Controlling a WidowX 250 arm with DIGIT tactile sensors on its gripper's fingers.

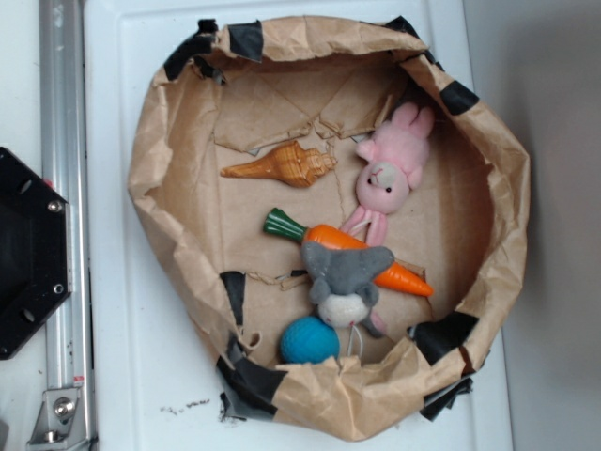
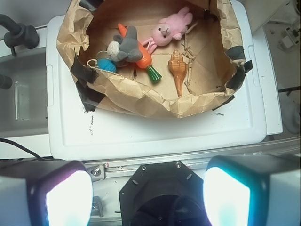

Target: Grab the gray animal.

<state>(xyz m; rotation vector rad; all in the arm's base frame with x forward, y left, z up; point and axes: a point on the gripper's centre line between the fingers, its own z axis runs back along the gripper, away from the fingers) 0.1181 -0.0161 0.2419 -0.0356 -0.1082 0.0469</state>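
Two fingers wide apart, nothing between them

Two pale fingertips of the gripper fill the bottom corners of the wrist view, one at the left and one at the right. They stand far from each other, so the claw is fully spread. It holds nothing and touches nothing. Between the fingers one sees only the black base plate of the robot and a metal rail. The claw is well apart from the toys, on the near side of the white surface. The exterior view does not show the gripper at all.

The gray animal lies in a brown paper nest with black tape on its crumpled rim. In the exterior view the plush is in the lower middle of the nest. Its gray body rests across the orange carrot, which has a green leafy end pointing to the upper left. The whitish face and belly point toward the lower rim. Just beside it, touching at the lower left, is a blue ball. A pink bunny plush lies above the carrot, its long ears reaching down to it. An orange seashell toy lies to the left of the bunny, apart from the other things.
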